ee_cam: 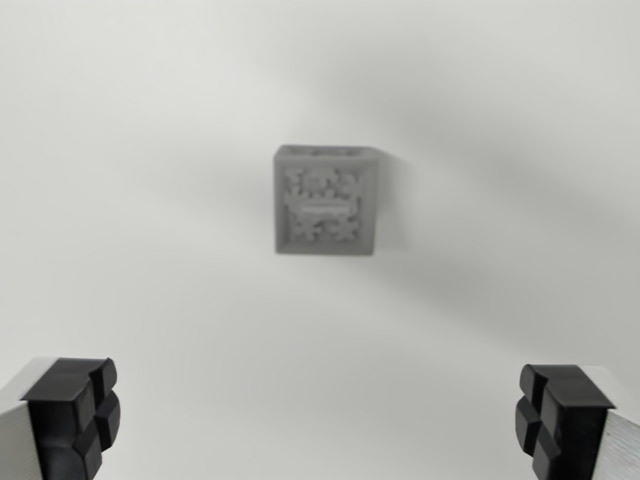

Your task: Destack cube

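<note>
A grey cube (326, 200) with a patterned, recessed top face lies on a plain white surface near the middle of the wrist view, slightly blurred. Whether another cube sits beneath it cannot be told from this angle. My gripper (320, 425) hangs well above it, open wide. Its black fingertips (75, 415) show in the bottom corners of the view, with nothing between them. The cube lies above the gap between the fingers in the picture.
A white surface (150, 120) fills the whole view, with soft shadows around the cube and toward the upper right.
</note>
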`<state>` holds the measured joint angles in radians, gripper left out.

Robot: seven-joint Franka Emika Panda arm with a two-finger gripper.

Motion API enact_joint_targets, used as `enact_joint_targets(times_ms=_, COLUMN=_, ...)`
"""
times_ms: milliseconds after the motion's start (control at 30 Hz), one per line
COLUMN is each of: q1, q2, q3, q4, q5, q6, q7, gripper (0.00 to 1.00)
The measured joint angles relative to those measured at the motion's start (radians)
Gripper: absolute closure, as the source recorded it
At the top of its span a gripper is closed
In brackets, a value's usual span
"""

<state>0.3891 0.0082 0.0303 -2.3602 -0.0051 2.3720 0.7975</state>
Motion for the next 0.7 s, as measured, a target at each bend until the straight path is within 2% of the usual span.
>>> enact_joint_targets(times_ms=700, q1=0.0, q2=-0.101, q3=0.0, q4=0.074, q5=0.004, q6=-0.176, q7=-0.003, gripper=0.0)
